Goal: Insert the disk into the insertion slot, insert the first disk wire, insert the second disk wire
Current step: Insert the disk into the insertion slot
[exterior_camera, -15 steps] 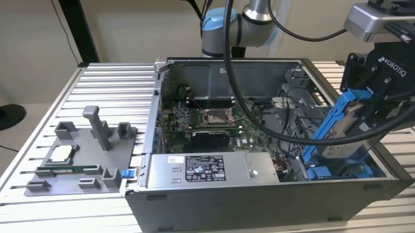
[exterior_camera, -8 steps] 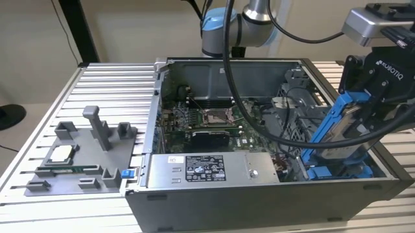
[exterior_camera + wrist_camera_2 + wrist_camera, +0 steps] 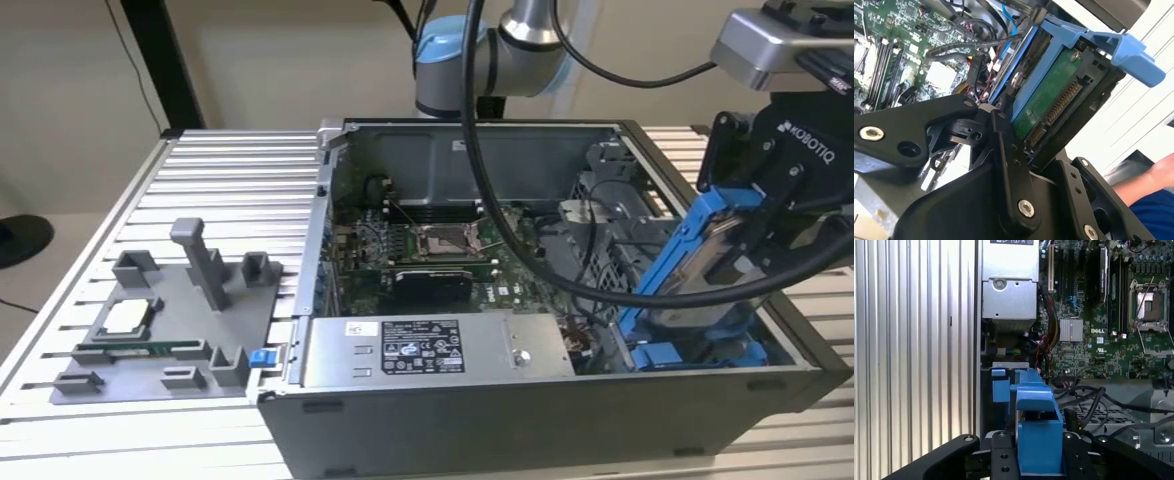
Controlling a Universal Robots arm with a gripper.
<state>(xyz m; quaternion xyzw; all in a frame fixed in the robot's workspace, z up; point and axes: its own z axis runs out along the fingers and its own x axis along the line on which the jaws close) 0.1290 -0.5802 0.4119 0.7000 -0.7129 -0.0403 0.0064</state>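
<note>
My gripper (image 3: 747, 225) is shut on the disk (image 3: 717, 250), a silver-grey drive clipped in a bright blue frame (image 3: 678, 255). The disk hangs tilted, its lower end reaching down into the open computer case (image 3: 534, 420) at the exterior view's right. Under it sits the blue-lined insertion slot (image 3: 701, 355). In the second wrist view the disk's green board and connector (image 3: 1049, 100) face the camera between my black fingers (image 3: 1004, 145). The first wrist view shows the blue frame (image 3: 1039, 440) held over the slot's blue edge (image 3: 1000, 387). A thin blue cable (image 3: 1013, 35) and red-black wires lie beside the slot.
A grey labelled power-supply box (image 3: 400, 350) lies along the case's front, with the motherboard (image 3: 427, 250) behind it. The arm's thick black cables (image 3: 534, 255) hang across the case. A grey fixture (image 3: 174, 330) with parts stands on the exterior view's left. A person's hand (image 3: 1156, 175) is nearby.
</note>
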